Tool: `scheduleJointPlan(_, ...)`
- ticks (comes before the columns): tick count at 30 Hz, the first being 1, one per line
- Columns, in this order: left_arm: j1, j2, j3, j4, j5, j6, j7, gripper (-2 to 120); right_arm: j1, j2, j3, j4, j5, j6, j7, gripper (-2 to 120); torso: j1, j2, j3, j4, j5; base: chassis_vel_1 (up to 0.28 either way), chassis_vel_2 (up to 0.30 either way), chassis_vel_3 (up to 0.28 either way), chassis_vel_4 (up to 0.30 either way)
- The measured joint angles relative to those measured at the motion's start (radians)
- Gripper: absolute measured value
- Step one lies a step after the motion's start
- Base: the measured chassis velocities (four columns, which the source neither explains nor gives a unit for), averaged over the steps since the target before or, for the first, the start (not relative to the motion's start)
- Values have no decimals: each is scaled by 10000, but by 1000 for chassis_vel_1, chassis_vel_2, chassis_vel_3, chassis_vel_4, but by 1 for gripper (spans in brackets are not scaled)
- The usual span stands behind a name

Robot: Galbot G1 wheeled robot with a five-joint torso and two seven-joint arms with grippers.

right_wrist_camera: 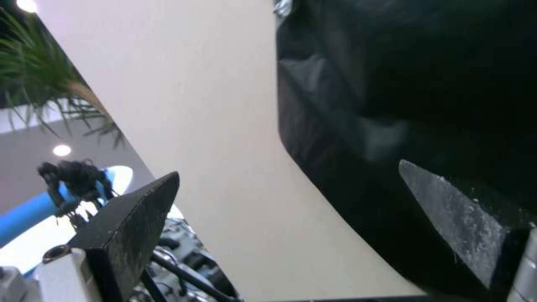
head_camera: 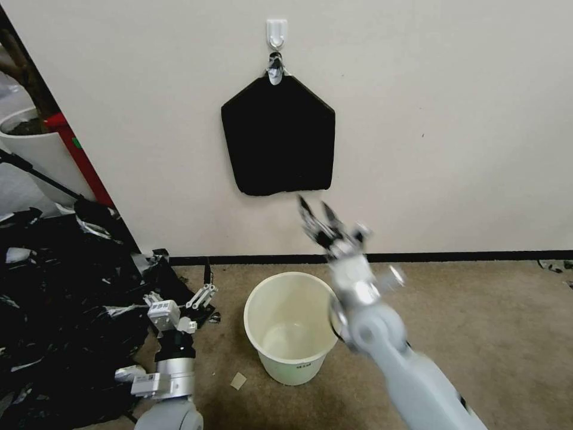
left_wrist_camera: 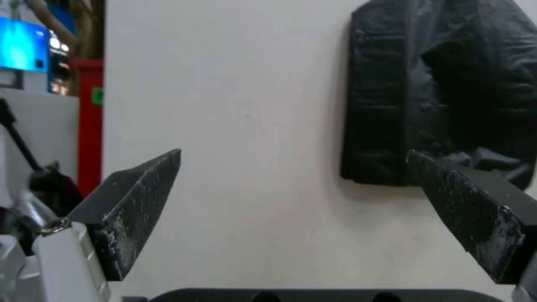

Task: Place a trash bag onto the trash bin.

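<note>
I had the right gripper (head_camera: 317, 210) raised, fingers spread wide and empty, just below the hanging black pack (head_camera: 278, 136), above the trash bin (head_camera: 291, 325); the left gripper (head_camera: 207, 285) waited low, also wide.

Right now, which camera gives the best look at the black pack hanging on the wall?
The head view: the whole pack shows, hanging from its hook above the bin. The left wrist view shows most of it beyond the right pincer. The right wrist view shows a close, dark stretch past the right pincer.
</note>
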Motion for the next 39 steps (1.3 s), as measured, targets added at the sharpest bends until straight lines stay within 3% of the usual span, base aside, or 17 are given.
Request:
scheduleJointPlan(5,44,59,-427,119,-5,-102,-10,100,2045,742,-184,-1848,1091,319,-986,100,1,-1,1,-5,1,0,0,0,0)
scheduleJointPlan(9,5,46,-563,223,-29,-130,-29,100,3450,1352,63,-3077,1596,360,-1136,100,2,-1,0,-3,0,0,0,0,0)
scheduleJointPlan(19,-69,-23,-608,226,30,-125,-33,100,4877,1836,293,-4919,1607,168,-1753,100,1,-1,0,-6,4,0,0,0,0)
scheduleJointPlan(24,14,-6,-706,227,40,-129,-37,100,5149,2068,421,-5590,1295,130,-2108,100,1,-1,-1,-4,3,0,0,0,0)
scheduleJointPlan(33,38,35,-816,299,43,-193,-46,100,5303,2273,639,-5741,1008,104,-2338,98,1,-1,-1,-5,3,0,0,0,0)
scheduleJointPlan(39,41,33,-767,400,74,-302,-50,100,5510,2409,745,-5793,998,130,-2404,85,1,-1,-2,-5,3,0,0,0,0)
